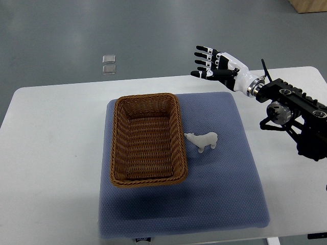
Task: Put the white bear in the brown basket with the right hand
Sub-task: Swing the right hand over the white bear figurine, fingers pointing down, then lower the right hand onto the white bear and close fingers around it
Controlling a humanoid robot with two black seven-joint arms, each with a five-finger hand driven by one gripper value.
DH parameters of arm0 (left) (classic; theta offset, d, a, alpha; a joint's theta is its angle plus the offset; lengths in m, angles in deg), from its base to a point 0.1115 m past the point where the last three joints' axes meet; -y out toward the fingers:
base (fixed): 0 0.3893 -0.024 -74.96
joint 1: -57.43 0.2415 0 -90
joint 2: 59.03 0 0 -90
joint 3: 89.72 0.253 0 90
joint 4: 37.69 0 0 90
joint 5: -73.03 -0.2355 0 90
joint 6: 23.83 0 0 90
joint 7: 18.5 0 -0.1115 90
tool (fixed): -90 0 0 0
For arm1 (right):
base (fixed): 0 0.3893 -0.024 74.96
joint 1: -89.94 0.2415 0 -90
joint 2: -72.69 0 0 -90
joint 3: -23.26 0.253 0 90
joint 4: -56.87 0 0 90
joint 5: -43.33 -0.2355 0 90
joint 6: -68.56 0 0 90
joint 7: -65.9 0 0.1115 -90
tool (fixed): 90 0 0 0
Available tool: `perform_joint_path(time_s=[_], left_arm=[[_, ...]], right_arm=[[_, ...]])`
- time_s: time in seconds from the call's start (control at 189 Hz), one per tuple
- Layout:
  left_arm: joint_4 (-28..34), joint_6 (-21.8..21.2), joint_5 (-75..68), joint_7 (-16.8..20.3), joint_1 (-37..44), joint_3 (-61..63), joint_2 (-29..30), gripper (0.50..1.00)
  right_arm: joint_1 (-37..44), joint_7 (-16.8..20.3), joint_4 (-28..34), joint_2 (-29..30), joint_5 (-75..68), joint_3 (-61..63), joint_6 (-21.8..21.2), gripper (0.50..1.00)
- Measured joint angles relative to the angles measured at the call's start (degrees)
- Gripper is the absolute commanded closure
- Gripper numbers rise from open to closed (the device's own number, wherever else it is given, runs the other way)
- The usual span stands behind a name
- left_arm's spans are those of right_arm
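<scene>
A small white bear stands on the blue mat, just right of the brown wicker basket. The basket is rectangular and holds nothing. My right hand is raised above the table's far edge, up and right of the bear and well apart from it. Its fingers are spread and hold nothing. Its arm comes in from the right edge. The left arm does not show.
The blue mat lies on a white table. Grey floor lies beyond the table's far edge, with two small clear squares on it.
</scene>
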Motion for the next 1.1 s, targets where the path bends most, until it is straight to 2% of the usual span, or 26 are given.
perform_joint_path(time_s=[0.111,0.306,0.401,0.538,0.718,0.845,1.098], left_arm=[[0.0,0.1,0.0,-0.1,0.0,0.0,0.0,0.5],[-0.1,0.2,0.0,-0.2,0.0,0.0,0.0,0.5],[-0.1,0.3,0.0,-0.2,-0.1,0.1,0.0,0.5],[-0.2,0.3,0.0,-0.2,-0.2,0.1,0.0,0.5],[-0.2,0.3,0.0,-0.3,-0.3,0.1,0.0,0.5],[-0.2,0.3,0.0,-0.4,-0.5,0.1,0.0,0.5],[-0.2,0.3,-0.1,-0.5,-0.6,0.2,0.0,0.5]], right_arm=[[8.4,5.5,2.6,-5.2,2.0,-14.9,-0.8,0.566],[25.4,18.1,8.2,-10.7,2.1,-36.2,-5.4,0.566],[32.5,20.8,11.4,-12.1,1.5,-43.4,-7.3,0.566],[37.8,22.8,17.4,-14.1,-2.4,-47.3,-8.9,0.566],[39.6,23.0,25.1,-16.8,-5.3,-48.9,-10.0,0.566],[39.6,23.0,26.5,-17.1,-5.3,-51.0,-9.3,0.568],[36.4,22.8,27.2,-15.4,-5.3,-51.8,-4.7,0.57]])
